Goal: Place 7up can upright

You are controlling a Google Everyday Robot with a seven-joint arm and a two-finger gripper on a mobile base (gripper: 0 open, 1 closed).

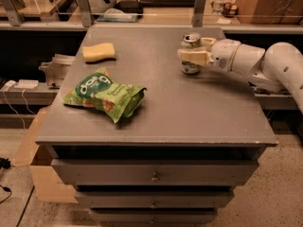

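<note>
The 7up can (191, 69) stands upright at the back right of the grey table (189, 112); its silver top (191, 38) faces up and its base is at or just above the tabletop. My gripper (190, 56) reaches in from the right on the white arm (255, 63). Its cream fingers (195, 57) wrap around the can's middle and hide part of its side.
A green snack bag (105, 94) lies at the left middle of the table. A yellow sponge (99, 51) lies at the back left. Shelves with clutter run behind the table. A cardboard box (33, 150) stands on the floor to the left.
</note>
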